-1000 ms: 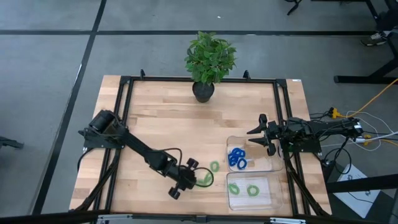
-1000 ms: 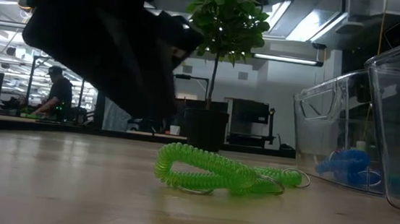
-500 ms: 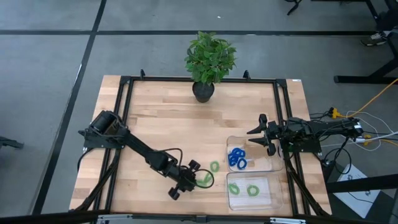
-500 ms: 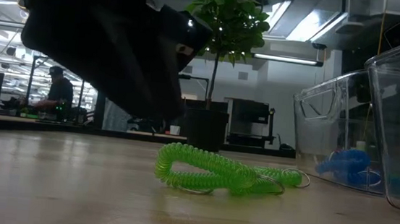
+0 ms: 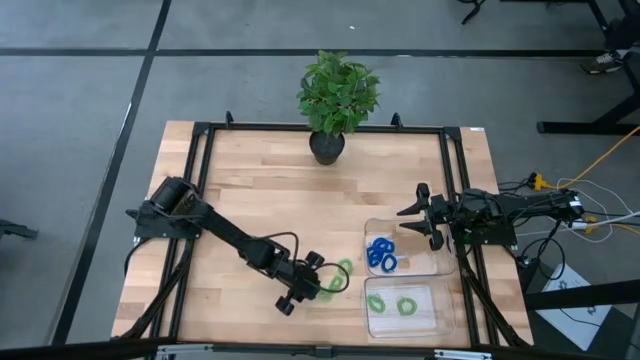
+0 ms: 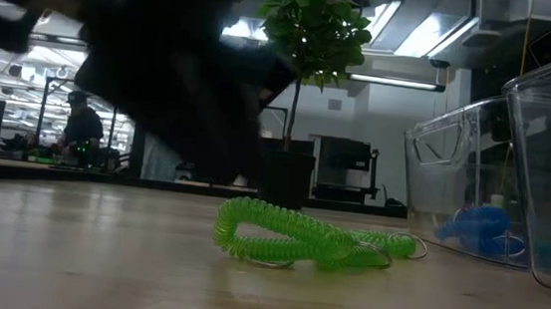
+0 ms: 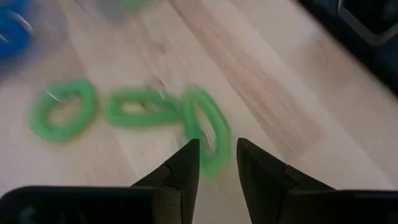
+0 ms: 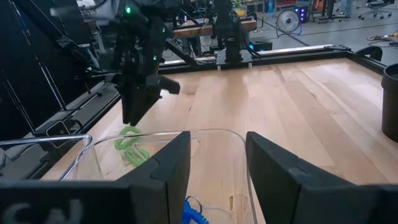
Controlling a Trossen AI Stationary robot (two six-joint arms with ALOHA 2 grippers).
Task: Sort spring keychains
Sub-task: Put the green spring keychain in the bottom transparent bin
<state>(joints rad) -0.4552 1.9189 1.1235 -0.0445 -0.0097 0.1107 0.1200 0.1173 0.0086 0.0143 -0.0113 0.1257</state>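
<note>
Three green spring keychains lie flat in a row on the bare wood, left of the two clear trays. My left gripper is open, with a narrow gap. It hovers low beside the row, a finger on either side of the nearest loop's end, touching nothing. The far tray holds blue keychains. The near tray holds two green ones. My right gripper waits open above the far tray's far right part.
A potted plant stands at the middle of the table's far edge. Black frame rails run along the table's sides. The wood between plant and trays is bare. A person shows in the room behind.
My left gripper has moved toward the table's right and a little toward the far edge, closing in on the green keychains. The keychains and my right arm have stayed where they were.
</note>
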